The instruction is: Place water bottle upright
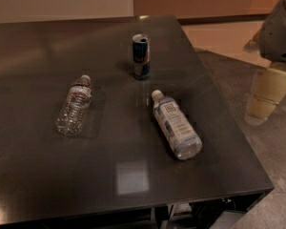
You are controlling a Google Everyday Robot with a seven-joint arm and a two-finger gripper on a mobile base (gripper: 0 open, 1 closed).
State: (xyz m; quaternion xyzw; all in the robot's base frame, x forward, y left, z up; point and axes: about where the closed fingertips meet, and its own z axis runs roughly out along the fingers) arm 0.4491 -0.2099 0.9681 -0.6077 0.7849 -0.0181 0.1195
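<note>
Cream and grey, the gripper [268,93] hangs beyond the right-hand edge of the table [219,175], over the floor and well to the right of the upright blue-and-silver drink can [141,56]; whether it is spread or pressed together I cannot tell, and nothing shows in its hold. Nearest it is the larger bottle with the white-and-blue label [176,125], on its side just in front and to the right of the can, cap toward the can. The water bottle [74,106] lies on its side to the left of the can and a little nearer the camera, white cap pointing away, well apart from the gripper. By my reading nothing of the task is done: the reach, the grasp, the tipping onto its base and the release all remain
</note>
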